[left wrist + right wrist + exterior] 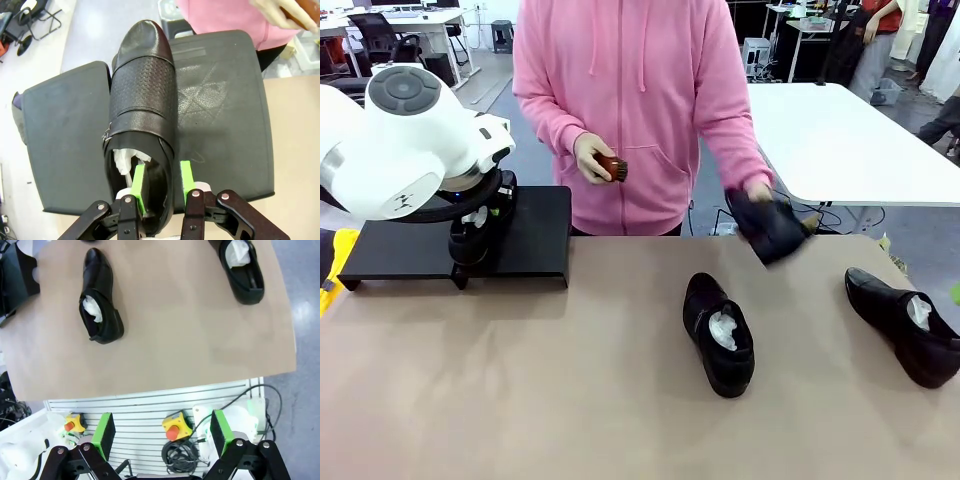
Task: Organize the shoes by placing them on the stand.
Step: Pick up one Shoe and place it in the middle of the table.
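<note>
Right, your left tool [162,183] is part open, its fingers on either side of the side wall of one shoe [142,100], near its heel. That shoe sits over the stand [225,100], long axis across the stand's depth, toe toward the person [640,100]. The sole is down. Your right tool [162,432] is spread wide with nothing in it, off the near tabletop [200,340] edge. The middle shoe [718,333] and far-right shoe [905,325] lie ahead of it, so I'd judge the right arm nearer for those.

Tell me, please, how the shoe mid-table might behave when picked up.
The middle shoe probably holds its shape: paper stuffing fills it. Its glossy leather may slip. Lying flat on its sole, it seems unlikely to tip.
</note>
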`<state>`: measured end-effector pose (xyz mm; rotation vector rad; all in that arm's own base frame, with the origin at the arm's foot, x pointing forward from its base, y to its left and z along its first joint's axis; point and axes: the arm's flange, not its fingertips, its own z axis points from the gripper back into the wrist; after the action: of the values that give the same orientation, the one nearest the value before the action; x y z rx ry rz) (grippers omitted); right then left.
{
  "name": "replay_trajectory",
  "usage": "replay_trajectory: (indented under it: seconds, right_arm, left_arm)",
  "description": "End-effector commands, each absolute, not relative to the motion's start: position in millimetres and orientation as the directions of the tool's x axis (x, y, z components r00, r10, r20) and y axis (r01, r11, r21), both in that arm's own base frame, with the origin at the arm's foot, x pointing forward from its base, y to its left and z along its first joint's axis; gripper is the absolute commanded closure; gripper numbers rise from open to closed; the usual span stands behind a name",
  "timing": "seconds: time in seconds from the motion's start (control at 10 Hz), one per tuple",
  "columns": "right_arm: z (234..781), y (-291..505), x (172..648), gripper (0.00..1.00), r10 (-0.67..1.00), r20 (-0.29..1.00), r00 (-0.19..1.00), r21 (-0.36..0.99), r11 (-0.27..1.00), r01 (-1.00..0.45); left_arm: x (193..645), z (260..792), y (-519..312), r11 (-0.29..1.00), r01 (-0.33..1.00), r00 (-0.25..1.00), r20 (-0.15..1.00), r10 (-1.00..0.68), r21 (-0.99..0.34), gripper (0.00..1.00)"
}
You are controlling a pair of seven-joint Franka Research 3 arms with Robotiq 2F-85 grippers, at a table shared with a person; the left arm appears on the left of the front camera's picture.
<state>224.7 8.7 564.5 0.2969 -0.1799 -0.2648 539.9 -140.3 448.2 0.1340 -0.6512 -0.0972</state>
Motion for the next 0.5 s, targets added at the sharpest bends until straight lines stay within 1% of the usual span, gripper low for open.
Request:
replay_trajectory:
  seconds: [0.0,0.2,0.3,0.4]
  right_arm:
    - [565.8,9.9,224.7,0.00,-0.285,0.137,0.949,0.332,0.915,0.228]
    - [564.5,8.6,224.7,0.00,-0.283,0.136,0.949,0.311,0.922,0.231]
    - [546.5,10.9,256.9,0.00,-0.185,0.113,0.976,0.196,0.967,0.161]
    - [525.4,11.8,285.7,0.00,-0.080,0.073,0.994,0.125,0.990,0.071]
  left_arm:
    - [540.8,449.2,-139.5,0.985,0.045,0.783,0.607,-0.137,0.164,0.63]
    - [540.8,449.2,-139.5,0.985,0.045,0.783,0.607,-0.137,0.164,0.63]
    - [540.8,449.2,-139.5,0.985,0.045,0.783,0.607,-0.137,0.164,0.63]
    - [540.8,449.2,-139.5,0.985,0.045,0.783,0.607,-0.137,0.164,0.63]
